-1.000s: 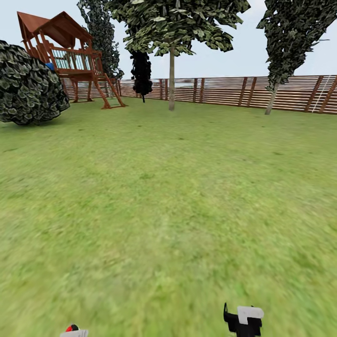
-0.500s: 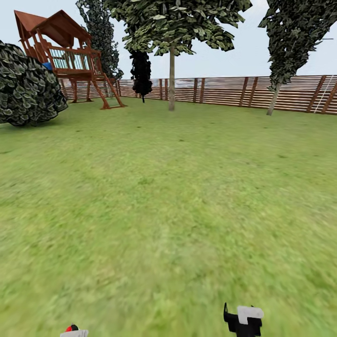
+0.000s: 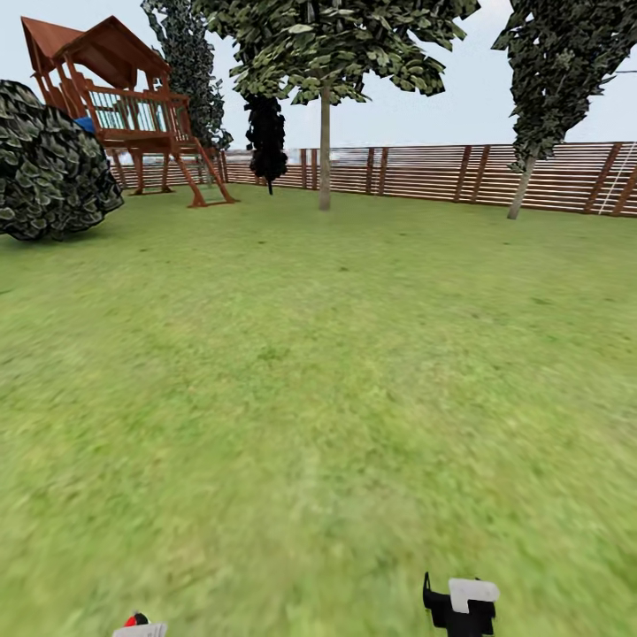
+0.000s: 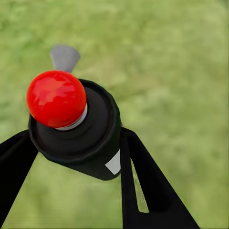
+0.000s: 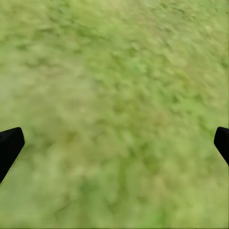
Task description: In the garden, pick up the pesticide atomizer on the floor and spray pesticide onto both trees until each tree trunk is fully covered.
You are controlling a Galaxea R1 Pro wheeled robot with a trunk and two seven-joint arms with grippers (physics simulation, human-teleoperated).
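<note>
Held item: my left pincer (image 4: 76, 157) grips the pesticide atomizer (image 4: 78, 131), black fingers (image 4: 143, 181) on both sides.
Top: round red knob.
Background: blurred grass (image 4: 171, 62).

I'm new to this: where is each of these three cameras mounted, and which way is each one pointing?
Head view: up on the robot's head, facing forward over the lawn toward several trees and a fence; the right tool pokes in low.
Left wrist view: by the left tool, facing grass; its fingers clamp the pesticide atomizer.
Right wrist view: by the right tool, facing grass.
Shared: the atomizer's red top, in the head and left wrist views.
</note>
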